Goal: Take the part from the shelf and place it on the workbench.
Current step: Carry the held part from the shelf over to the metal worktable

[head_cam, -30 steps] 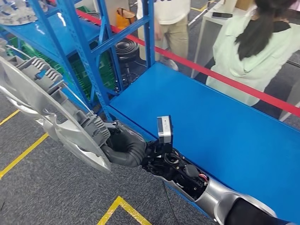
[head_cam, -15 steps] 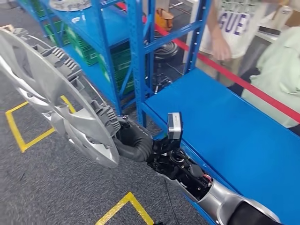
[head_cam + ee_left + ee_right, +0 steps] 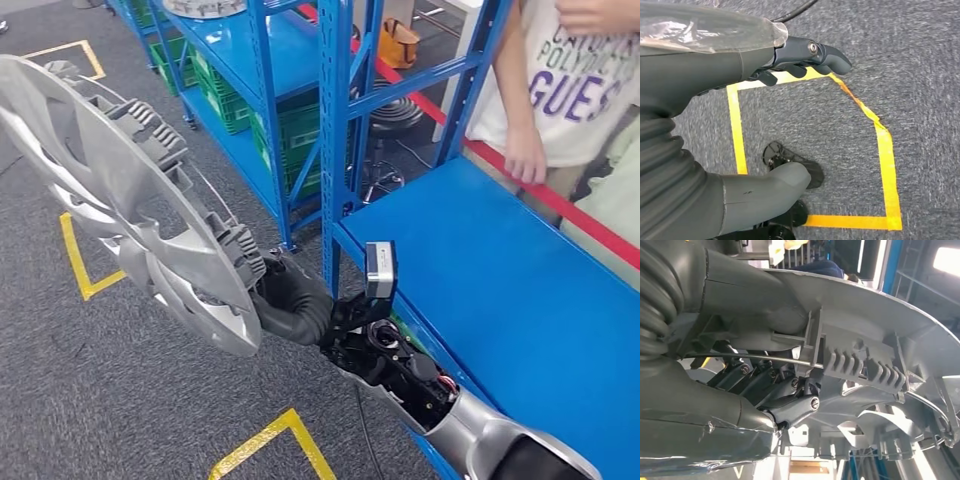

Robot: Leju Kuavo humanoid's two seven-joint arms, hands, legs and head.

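You see the right hand point(image 3: 290, 295) grasping a silver hubcap point(image 3: 128, 190), ribbed clips along its rim, at centre-left over grey carpet point(image 3: 113, 400), beside the blue shelf point(image 3: 513, 300). The left hand point(image 3: 753, 65) hangs released.

Hubcap point(image 3: 128, 200) cut off at left edge of head frame; rim edge nearest right hand point(image 3: 290, 300) covers the fingers there. Person point(image 3: 562, 90) at upper right cropped above the chest. Shelf point(image 3: 513, 300) runs out past right edge.
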